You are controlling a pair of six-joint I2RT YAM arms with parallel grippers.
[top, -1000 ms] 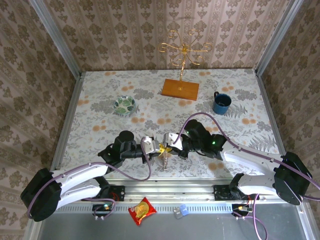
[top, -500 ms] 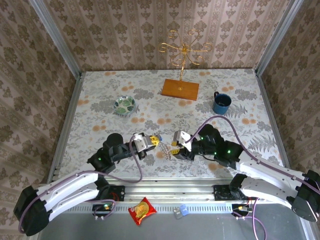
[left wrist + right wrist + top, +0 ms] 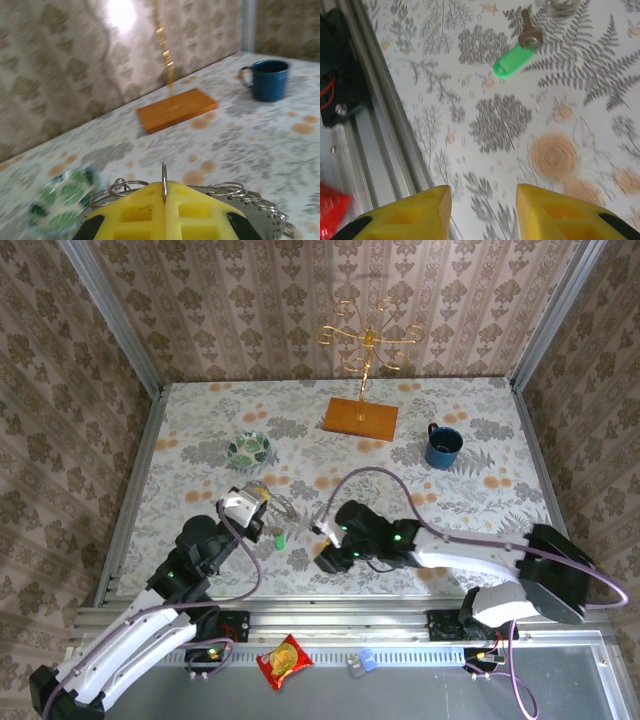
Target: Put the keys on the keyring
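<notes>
My left gripper (image 3: 256, 503) (image 3: 165, 192) is shut on a thin upright ring of the keyring (image 3: 276, 506), a grey metal disc (image 3: 265, 220) carrying small split rings, held left of centre above the table. A key with a bright green head (image 3: 281, 539) (image 3: 512, 61) lies flat on the table just below the keyring. My right gripper (image 3: 322, 546) (image 3: 482, 200) is open and holds nothing. It hovers over the table just right of the green key, apart from it.
A green-patterned bowl (image 3: 249, 449) (image 3: 60, 205) sits at mid left. A gold stand on a wooden base (image 3: 360, 418) (image 3: 175, 109) is at the back and a blue mug (image 3: 443, 445) (image 3: 267, 80) at the back right. The metal rail (image 3: 375, 125) runs close by the right gripper.
The two grippers were together at the front centre. My left one drew back left with the keyring. My right one opened and moved down a little; the green key now lies on the table.
</notes>
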